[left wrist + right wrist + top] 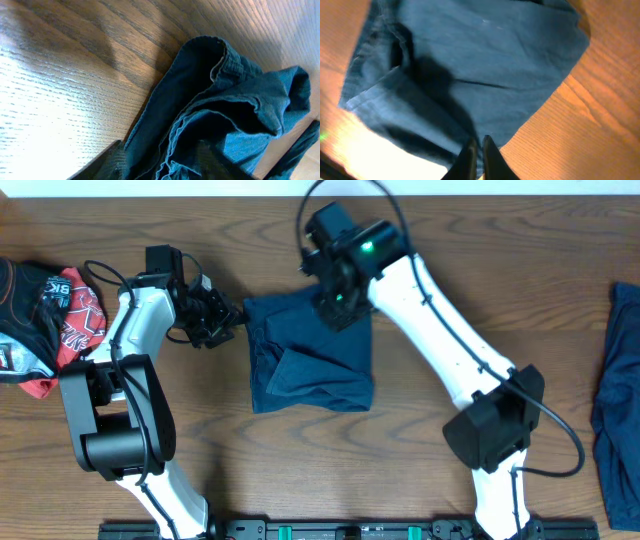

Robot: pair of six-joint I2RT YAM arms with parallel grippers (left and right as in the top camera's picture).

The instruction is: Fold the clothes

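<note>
Where the wooden table [480, 270] is seen from overhead, a folded navy garment [310, 365] is found lying near its middle, roughly squared, with one flap turned across its front. The left gripper [228, 320] is set at the garment's left edge. In the left wrist view its fingers [107, 165] are seen standing apart, with the bunched hem of the cloth lying between them; whether the cloth is clamped or merely lying there cannot be told. The right gripper [338, 308] is held over the garment's far right corner. In the right wrist view its jaws are drawn almost together, only a thin slit being left, and the tips are placed at the edge of the cloth; whether any fabric is pinched cannot be told. A second blue garment [620, 400] is spread, wrinkled, at the table's right edge, well apart from both arms. A heap of red, black and white printed clothing [45, 320] is piled at the left edge, beside the left arm.
</note>
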